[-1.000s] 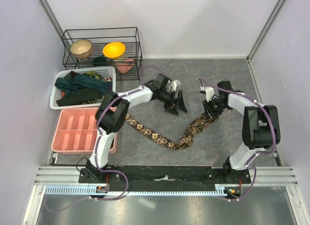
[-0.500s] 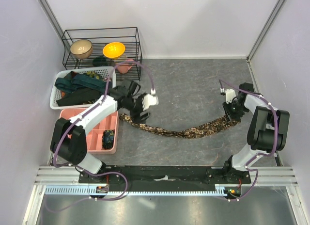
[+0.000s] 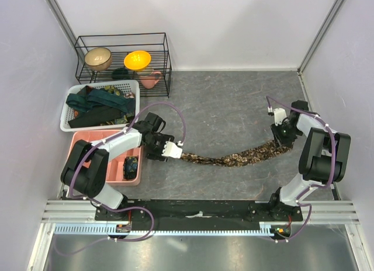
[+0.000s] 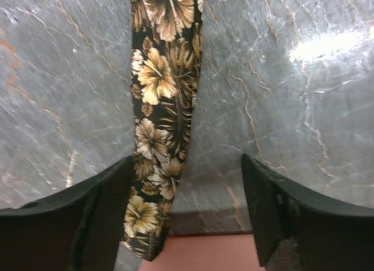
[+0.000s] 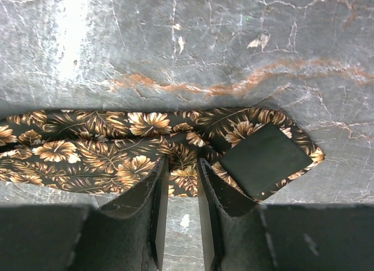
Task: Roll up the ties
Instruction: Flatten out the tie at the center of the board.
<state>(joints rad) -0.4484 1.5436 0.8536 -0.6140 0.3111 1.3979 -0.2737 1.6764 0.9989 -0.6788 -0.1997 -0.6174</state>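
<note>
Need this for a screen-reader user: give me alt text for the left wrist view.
A necktie printed with tan flowers on black runs down a grey marbled table and ends between the left arm's open jaws, close to one of them. A strip of the pink tray shows at the bottom edge, beside the tie's tip.

A grey marbled stone tabletop [image 3: 234, 101] with rust-coloured veins fills the floor of a booth closed in by plain pale lilac-white walls [image 3: 204, 25], which meet at slim metal corner posts [image 3: 324, 23]. A black wire shelf rack [image 3: 120, 35] stands in the far left corner. Silver aluminium rails [image 3: 70, 211] run along the near edge. Overhead light leaves a bright white glare patch [image 4: 327, 46] on the stone.
</note>
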